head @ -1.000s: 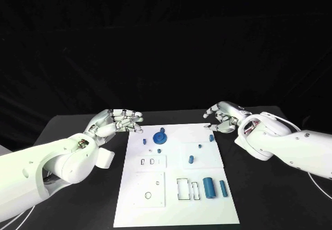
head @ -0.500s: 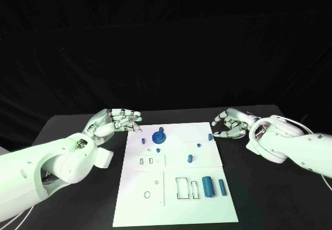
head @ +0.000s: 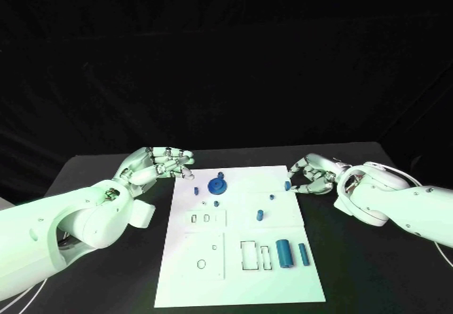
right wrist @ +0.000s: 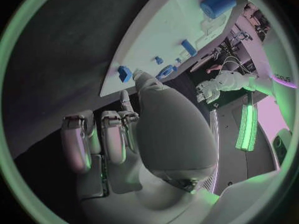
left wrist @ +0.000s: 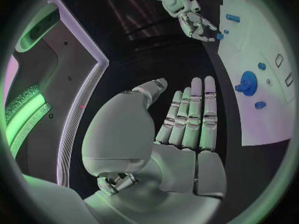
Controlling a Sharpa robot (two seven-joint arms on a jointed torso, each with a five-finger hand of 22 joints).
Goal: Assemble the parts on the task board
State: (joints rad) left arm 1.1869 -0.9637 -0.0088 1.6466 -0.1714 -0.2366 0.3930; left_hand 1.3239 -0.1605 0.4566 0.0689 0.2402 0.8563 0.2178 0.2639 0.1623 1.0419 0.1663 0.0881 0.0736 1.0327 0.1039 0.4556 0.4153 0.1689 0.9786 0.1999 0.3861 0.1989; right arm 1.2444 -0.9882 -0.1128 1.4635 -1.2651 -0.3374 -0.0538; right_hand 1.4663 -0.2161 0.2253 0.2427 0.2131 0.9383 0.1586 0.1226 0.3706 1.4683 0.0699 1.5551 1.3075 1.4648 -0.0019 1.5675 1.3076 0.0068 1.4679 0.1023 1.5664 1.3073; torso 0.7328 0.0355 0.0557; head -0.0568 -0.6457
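Task board (head: 273,268) lies mid-table between both hands. Its small blue peg (head: 287,186) at the right edge sits just beside the empty, curled right hand (head: 313,175); the left hand (head: 158,165), fingers straight together, holds nothing.

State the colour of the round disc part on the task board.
Blue. The disc shows best in the head view, on the white task board.

Black table (head: 113,261) — white task board (head: 241,275) flat at its middle.
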